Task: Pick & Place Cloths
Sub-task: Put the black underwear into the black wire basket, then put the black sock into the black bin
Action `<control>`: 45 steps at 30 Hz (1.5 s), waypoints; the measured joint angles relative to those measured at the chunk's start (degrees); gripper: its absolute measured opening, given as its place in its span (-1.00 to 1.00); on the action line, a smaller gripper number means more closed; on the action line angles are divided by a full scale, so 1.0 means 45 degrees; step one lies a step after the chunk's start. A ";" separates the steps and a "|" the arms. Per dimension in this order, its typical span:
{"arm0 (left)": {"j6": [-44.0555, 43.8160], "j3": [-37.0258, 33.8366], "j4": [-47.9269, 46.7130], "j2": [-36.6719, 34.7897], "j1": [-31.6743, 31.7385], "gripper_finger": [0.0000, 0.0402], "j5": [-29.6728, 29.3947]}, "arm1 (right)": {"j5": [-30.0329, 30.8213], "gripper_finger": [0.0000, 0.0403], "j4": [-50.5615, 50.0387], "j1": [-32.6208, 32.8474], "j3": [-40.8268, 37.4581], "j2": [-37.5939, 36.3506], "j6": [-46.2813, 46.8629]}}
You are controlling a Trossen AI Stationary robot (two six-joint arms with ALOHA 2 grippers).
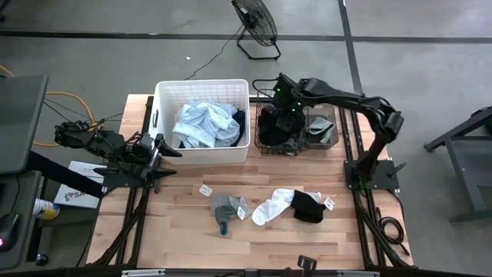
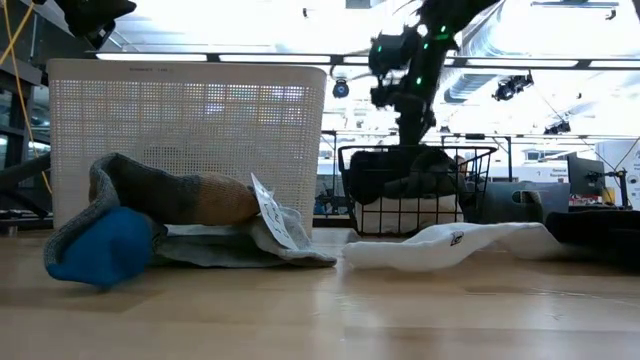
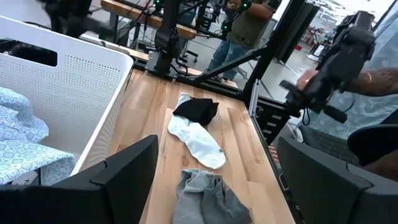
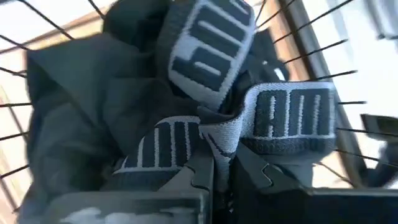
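My right gripper (image 1: 278, 123) reaches down into the black wire basket (image 1: 265, 146) and is shut on a dark garment (image 4: 93, 106) with a grey lettered waistband. My left gripper (image 1: 159, 150) hangs open off the white tub's left side, touching nothing. Light blue cloths (image 1: 204, 125) lie heaped in the white tub (image 1: 163, 92). On the table rest a grey sock with a blue toe (image 1: 225, 206), a white sock (image 1: 273, 208) and a black cloth (image 1: 307, 206) overlapping the white sock's end. The left wrist view shows these same cloths, the white sock (image 3: 196, 140) among them. My right gripper pinches a fold of the grey lettered waistband (image 4: 219, 138) between its two fingers, coming from above and pointing down into the basket. The rest of the dark garment lies bunched in the basket below the fingers (image 4: 193, 177).
A grey cloth (image 1: 323, 129) lies in a grey bin just right of the basket. Small white tags (image 1: 205, 189) lie by the socks. A floor fan (image 1: 255, 23) stands beyond the table. A person's arm (image 3: 373, 81) shows past the table's right edge in the left wrist view.
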 joint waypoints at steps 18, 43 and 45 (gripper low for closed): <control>-0.0389 0.0000 -0.0087 -0.0005 0.0000 0.61 0.0005 | -0.1977 -0.89 0.0771 -0.0325 0.0060 0.2632 0.0186; -0.0677 0.0000 -0.0087 0.0000 -0.0005 0.61 0.0308 | -0.2476 0.57 -0.1135 0.0063 -0.0021 -0.2297 0.4895; -0.0679 0.0000 -0.0087 -0.0005 0.0000 0.61 0.0555 | -0.2840 0.67 -0.1726 0.0087 -0.0021 -0.2643 0.5366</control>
